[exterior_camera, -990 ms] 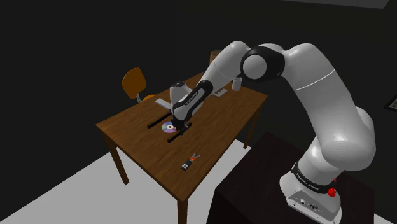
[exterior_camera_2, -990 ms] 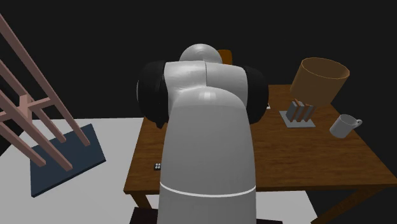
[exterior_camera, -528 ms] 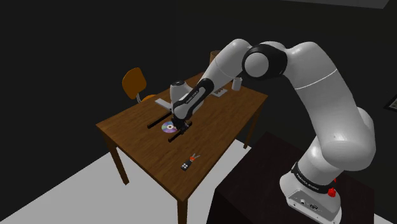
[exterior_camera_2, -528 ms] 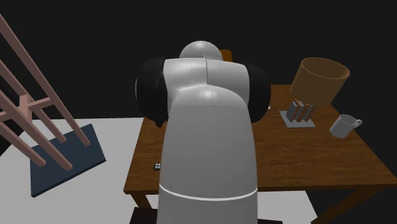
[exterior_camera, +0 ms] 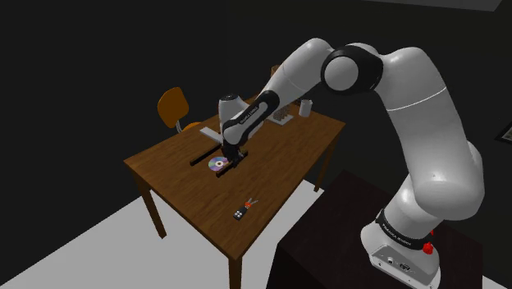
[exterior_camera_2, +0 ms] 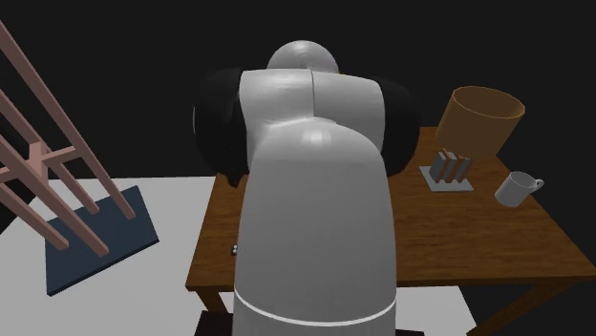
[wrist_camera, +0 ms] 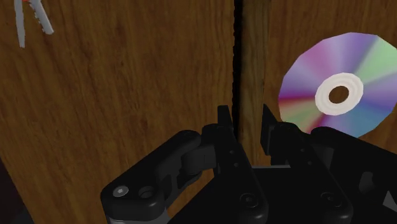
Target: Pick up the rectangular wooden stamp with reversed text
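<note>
Claw [wrist_camera: 247, 119] narrow astride stamp [wrist_camera: 253, 51]; can't tell if gripping. Clamp centred, lift straight, avoid disc [wrist_camera: 305, 89] just beside claw.

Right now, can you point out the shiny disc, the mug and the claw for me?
shiny disc [wrist_camera: 305, 79], wrist view, on its rainbow face.
mug [exterior_camera_2: 514, 189], second exterior view, on its side wall.
claw [wrist_camera: 245, 116], wrist view, midway between its two fingertips.
</note>
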You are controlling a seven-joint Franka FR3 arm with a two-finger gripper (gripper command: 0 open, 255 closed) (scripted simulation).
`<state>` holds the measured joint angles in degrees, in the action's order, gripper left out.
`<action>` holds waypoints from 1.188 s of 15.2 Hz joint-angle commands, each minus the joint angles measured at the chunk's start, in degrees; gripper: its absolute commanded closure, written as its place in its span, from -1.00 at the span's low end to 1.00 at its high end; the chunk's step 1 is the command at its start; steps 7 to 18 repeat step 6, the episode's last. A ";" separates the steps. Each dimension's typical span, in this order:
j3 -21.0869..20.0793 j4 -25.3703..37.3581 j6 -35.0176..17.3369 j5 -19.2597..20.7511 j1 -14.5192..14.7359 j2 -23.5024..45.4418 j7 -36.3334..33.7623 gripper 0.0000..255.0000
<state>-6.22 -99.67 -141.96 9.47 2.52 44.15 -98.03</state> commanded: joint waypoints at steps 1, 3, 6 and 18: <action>-0.19 -0.36 0.97 -0.18 -0.13 -1.32 0.13 1.00; -0.36 -0.73 1.85 -0.34 -0.25 -2.56 0.25 1.00; -0.45 -0.92 2.36 -0.44 -0.32 -3.27 0.32 1.00; -0.45 -0.92 2.36 -0.44 -0.32 -3.27 0.32 1.00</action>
